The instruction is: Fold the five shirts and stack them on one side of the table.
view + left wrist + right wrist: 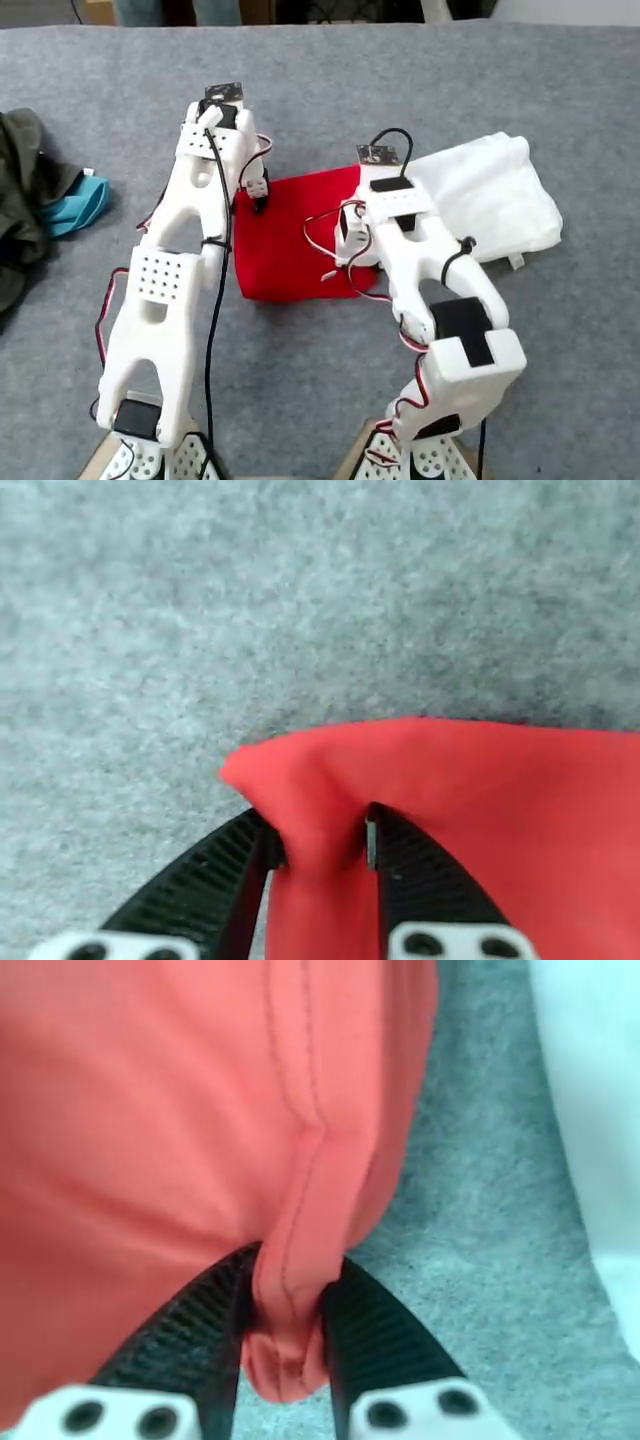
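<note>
1. We hold the flat red cotton shirt (290, 245) at one point and are closing on a second. Our left fingers (420, 875) are closing on a bunched corner of it, and our right fingers (385, 1340) are pinched tight on a stitched hem at its other side.
2. The red shirt lies on the grey felt-covered desk (330, 80), near the middle and between the two arms. Its far right corner is just beside the folded white shirt (490, 195); we cannot tell whether they touch.
3. A crumpled dark green garment (20, 200) and a turquoise cloth (78, 205) sit at the desk's left edge, well apart from the red shirt.
4. We judge the step in hand to be a fold of the red shirt, with both points lifted together and carried over to the opposite edge.
5. To do it well, we should raise both arms evenly so the cloth between them is taut and level. We should lift it only just off the desk, line up the edges, and let go only once they lie flat.
6. The left grip will take little more than the corner tip, so a quick pull could slip it free; a slow move suits. The right arm should steer clear of the white shirt so as not to drag it.
</note>
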